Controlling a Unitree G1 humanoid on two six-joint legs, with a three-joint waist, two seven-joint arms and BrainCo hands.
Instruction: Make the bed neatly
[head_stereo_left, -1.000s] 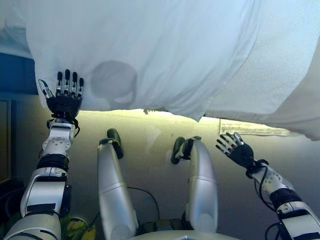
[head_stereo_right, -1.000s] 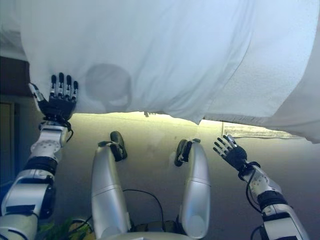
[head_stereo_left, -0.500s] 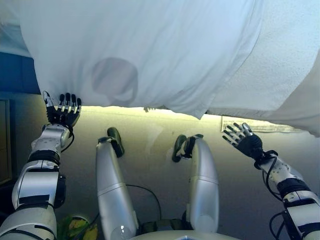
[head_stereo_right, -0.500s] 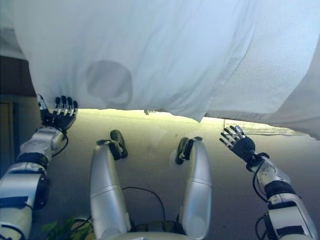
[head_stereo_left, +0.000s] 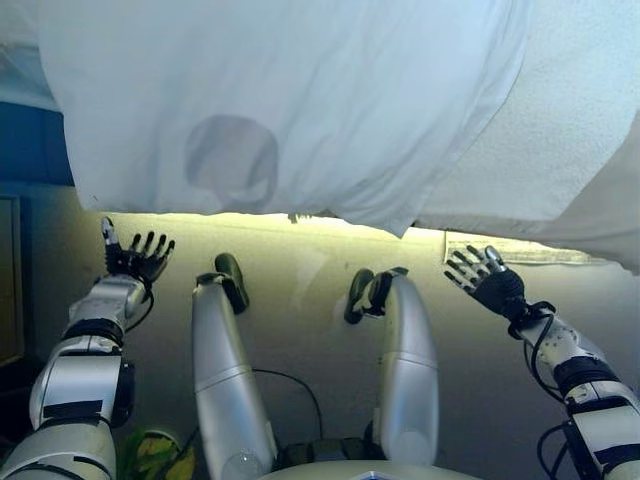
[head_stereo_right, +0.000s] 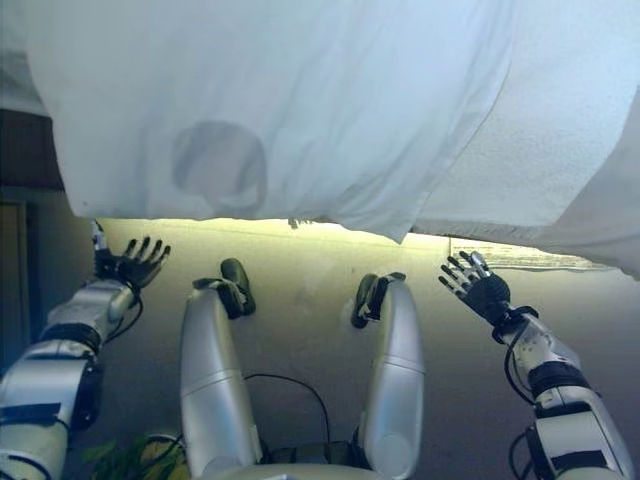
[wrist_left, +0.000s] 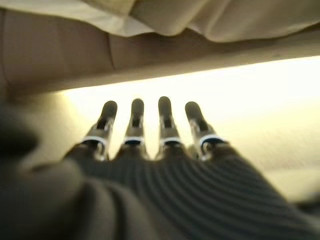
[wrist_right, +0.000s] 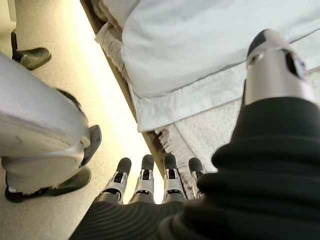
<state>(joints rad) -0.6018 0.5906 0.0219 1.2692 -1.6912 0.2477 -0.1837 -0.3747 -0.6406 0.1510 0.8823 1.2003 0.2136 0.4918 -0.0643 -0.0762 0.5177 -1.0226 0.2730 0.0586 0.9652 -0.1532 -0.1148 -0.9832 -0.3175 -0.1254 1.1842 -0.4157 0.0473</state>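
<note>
A smooth white sheet (head_stereo_left: 300, 100) hangs over the bed's near edge and fills the upper part of both eye views. To its right lies a textured white blanket (head_stereo_left: 560, 130) with a fringed hem (wrist_right: 172, 140). My left hand (head_stereo_left: 135, 260) is open, fingers spread, below the sheet's lower left edge and apart from it. In its wrist view the fingers (wrist_left: 150, 125) point at the gap under the bed. My right hand (head_stereo_left: 490, 282) is open too, just under the blanket's hem at the right, holding nothing.
Pale carpet (head_stereo_left: 300, 290) runs along the bedside under the hanging cloth. A dark panel (head_stereo_left: 30, 145) shows behind the sheet at the far left, with a wooden piece (head_stereo_left: 8, 280) below it.
My left hand has dropped from the sheet's lower left corner to below its edge. My right hand has shifted a little toward the blanket's hem.
</note>
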